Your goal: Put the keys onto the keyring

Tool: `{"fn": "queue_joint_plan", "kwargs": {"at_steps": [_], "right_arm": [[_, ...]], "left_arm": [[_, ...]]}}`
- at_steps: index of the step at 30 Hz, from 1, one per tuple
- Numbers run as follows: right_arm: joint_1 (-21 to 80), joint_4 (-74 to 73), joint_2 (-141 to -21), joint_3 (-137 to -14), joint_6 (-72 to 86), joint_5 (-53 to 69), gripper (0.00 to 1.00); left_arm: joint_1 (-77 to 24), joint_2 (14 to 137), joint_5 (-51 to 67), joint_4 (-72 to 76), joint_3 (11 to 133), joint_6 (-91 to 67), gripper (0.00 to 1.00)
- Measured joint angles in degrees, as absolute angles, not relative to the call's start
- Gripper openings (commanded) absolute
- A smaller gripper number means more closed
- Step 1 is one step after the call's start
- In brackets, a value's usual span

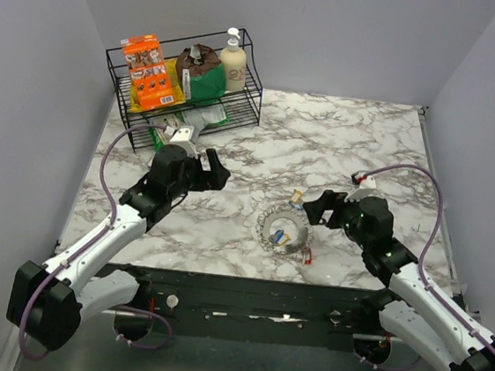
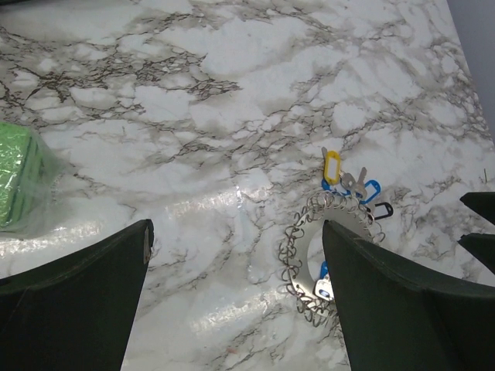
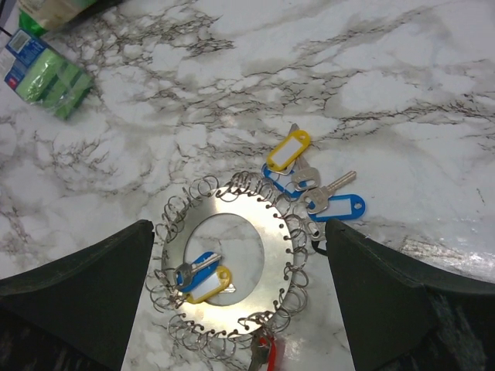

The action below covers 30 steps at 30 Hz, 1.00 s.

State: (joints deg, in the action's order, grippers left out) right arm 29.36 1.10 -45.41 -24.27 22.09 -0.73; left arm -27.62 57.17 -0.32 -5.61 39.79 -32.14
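The keyring (image 3: 275, 256) is a flat silver disc with many small wire rings round its rim, lying on the marble (image 1: 272, 216). A blue and a yellow key (image 3: 197, 276) lie inside its centre hole. More keys with yellow and blue heads (image 3: 313, 189) lie just past its far rim, also seen from above (image 1: 298, 196). A red key (image 3: 267, 352) hangs at its near rim. My right gripper (image 3: 237, 228) hovers open over the disc (image 1: 316, 206). My left gripper (image 2: 236, 232) is open over bare marble left of the keyring (image 2: 291, 259), holding nothing (image 1: 213, 171).
A black wire rack (image 1: 117, 74) at the back left holds an orange box, a green bag and a bottle. A green packet (image 3: 54, 81) lies on the table in front of it. Grey walls close in on both sides.
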Motion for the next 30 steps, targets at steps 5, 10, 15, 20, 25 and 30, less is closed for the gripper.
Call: {"fn": "queue_joint_plan", "kwargs": {"at_steps": [5, 10, 15, 20, 25, 30], "right_arm": [[24.60, 0.73, -45.91, -24.27, 23.14, 1.37, 1.00], [17.67, 0.47, -45.89, -24.27, 24.60, 5.63, 1.00], [11.86, 0.34, -45.36, -24.27, 25.80, 9.69, 1.00], [10.37, 0.32, -45.30, -24.27, 26.15, 11.35, 1.00], [10.37, 0.32, -45.23, -24.27, 26.17, 12.08, 1.00], [10.37, 0.32, -45.21, -24.27, 26.20, 12.80, 1.00]], "left_arm": [[-20.25, 60.80, 5.74, -6.37, 40.93, -32.60, 0.99], [-15.11, 64.60, 9.26, -8.88, 40.95, -32.77, 0.99], [-13.06, 66.61, 8.34, -13.52, 42.04, -32.77, 0.99], [-12.38, 66.94, 7.97, -15.29, 42.65, -32.77, 0.99], [-12.38, 63.70, 6.46, -15.29, 42.37, -32.84, 0.99], [-12.38, 56.71, 2.20, -14.59, 41.15, -33.39, 0.99]]}}
